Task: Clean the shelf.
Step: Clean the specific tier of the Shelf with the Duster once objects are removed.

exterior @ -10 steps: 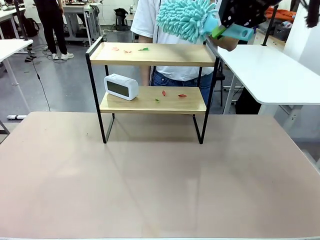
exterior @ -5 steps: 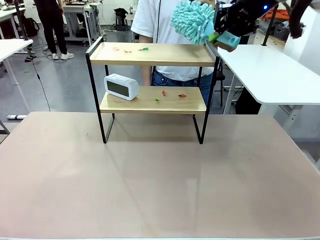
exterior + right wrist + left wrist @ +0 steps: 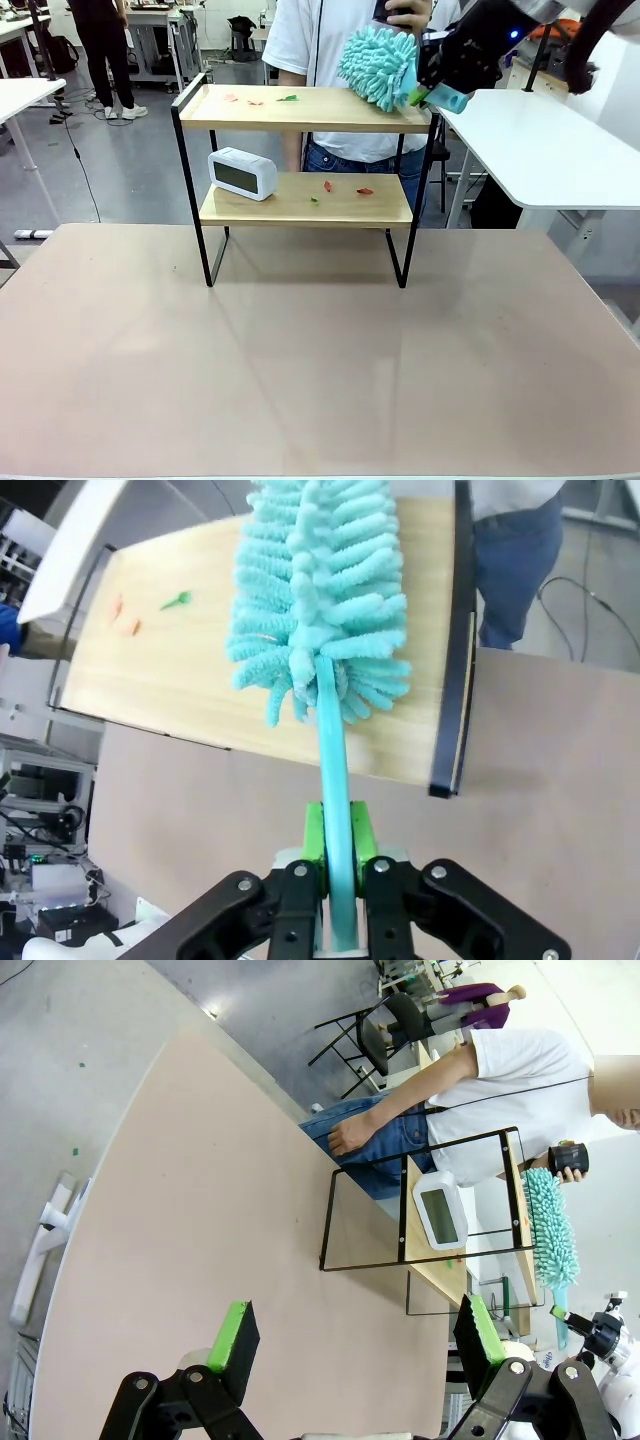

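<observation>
- Teal chenille duster [image 3: 378, 62] has dropped over the last second. It was high above the right end of the shelf [image 3: 300, 110] and is now down at the top board's right end. Its lower fringe looks to be at the wood, but contact is not certain.
- Reading: the approach is done and the sweep is about to start. Nothing is cleaned yet. Coloured paper scraps [image 3: 287, 98] lie on the left half of the top board. Further paper scraps [image 3: 364, 190] lie on the lower board near the white digital clock [image 3: 242, 173]. None has shifted.
- Right gripper [image 3: 337, 832] is clamped on the duster's teal handle, a green pad on either side.
- Long axis: the handle runs straight out from the fingers, head leading. From the front it points from the right post leftward along the board, tip tilted up.
- Left gripper [image 3: 357, 1332] is spread wide with nothing between the pads, well back from the shelf over the table [image 3: 200, 1210].
- Shelf stands at the table's far edge, with a person just behind it.
</observation>
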Available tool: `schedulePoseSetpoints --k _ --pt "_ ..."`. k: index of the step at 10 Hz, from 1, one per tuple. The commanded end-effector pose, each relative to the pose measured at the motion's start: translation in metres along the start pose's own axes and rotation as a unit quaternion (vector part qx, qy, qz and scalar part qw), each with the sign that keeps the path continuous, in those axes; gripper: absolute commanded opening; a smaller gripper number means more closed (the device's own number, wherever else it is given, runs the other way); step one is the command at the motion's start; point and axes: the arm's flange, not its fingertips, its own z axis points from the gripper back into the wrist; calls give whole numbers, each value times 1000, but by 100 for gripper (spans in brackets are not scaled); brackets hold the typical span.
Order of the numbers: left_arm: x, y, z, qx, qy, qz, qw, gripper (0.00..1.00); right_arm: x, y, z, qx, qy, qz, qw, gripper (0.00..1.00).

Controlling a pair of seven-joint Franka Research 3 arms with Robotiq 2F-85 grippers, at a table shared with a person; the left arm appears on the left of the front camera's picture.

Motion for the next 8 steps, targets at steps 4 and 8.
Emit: schedulePoseSetpoints --k 4,8 --pt "1 1 -1 -12 -4 -9 1000 100 -1 46 -29 17 42 39 998 0" --pt "1 1 -1 -12 -4 -9 1000 100 8 64 -50 79 96 89 988 0"
